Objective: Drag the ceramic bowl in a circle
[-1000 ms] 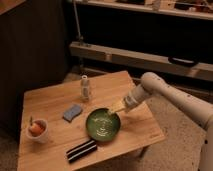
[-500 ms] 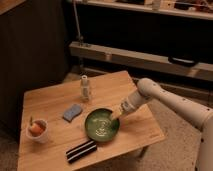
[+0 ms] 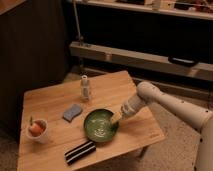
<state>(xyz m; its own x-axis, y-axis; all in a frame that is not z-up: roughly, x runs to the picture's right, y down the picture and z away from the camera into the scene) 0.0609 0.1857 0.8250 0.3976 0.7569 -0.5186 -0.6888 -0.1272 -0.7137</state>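
Ceramic bowl (image 3: 101, 125) sits near the tabletop's (image 3: 55, 100) front edge. The pincer (image 3: 117, 118) is at its right rim. I cannot tell its grip.

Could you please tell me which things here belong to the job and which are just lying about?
Job: bowl; gripper, at the bowl's right rim.
Lying about: cup, sponge, small bottle, black striped block.

the gripper (image 3: 116, 118) sits at the right rim of the dark green ceramic bowl (image 3: 101, 125) on a wooden table (image 3: 120, 90), with a grey sponge (image 3: 73, 112), a small bottle (image 3: 85, 88), a white cup (image 3: 37, 130) and a black striped block (image 3: 80, 152) nearby.
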